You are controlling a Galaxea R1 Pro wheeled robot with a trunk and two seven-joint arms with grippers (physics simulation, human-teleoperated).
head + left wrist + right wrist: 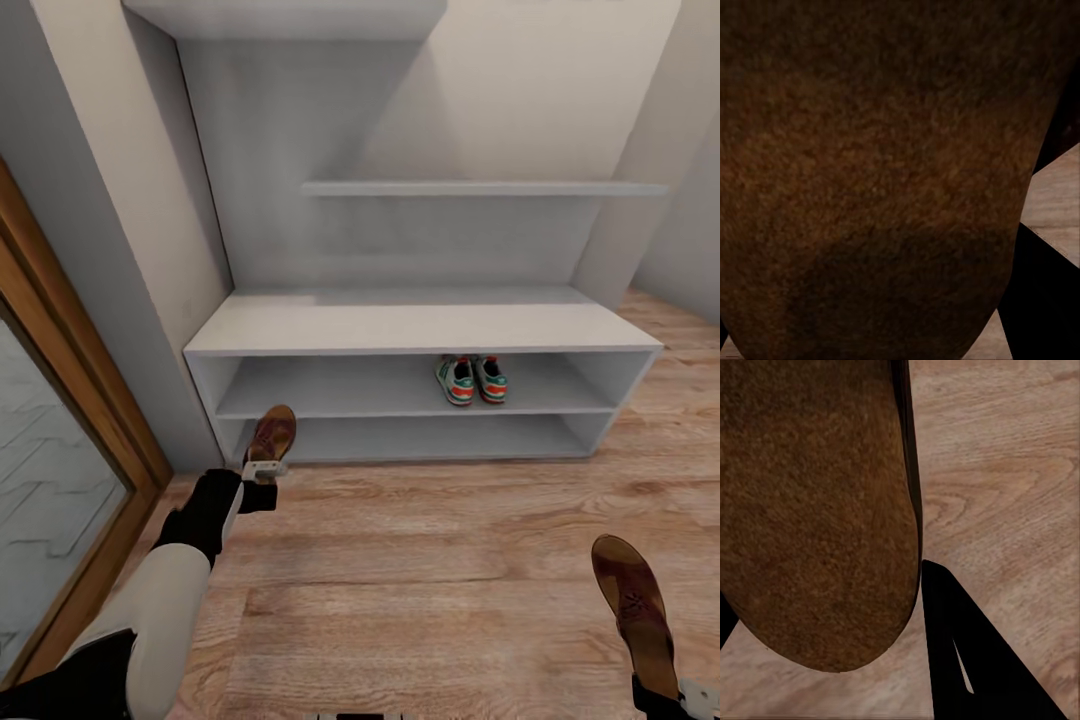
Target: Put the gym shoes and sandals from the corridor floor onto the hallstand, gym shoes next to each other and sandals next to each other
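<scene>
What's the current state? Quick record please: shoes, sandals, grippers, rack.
gym shoes: both side by side on the upper open shelf of the hallstand
left gripper: shut on left sandal, held at the rack's lower left
right gripper: shut on right sandal, above the corridor floor
sandals on rack: none yet

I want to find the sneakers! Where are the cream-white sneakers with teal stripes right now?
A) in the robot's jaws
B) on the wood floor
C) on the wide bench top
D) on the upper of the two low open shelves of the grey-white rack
D: the cream-white sneakers with teal stripes sit side by side on the upper low shelf of the grey-white rack.
</scene>
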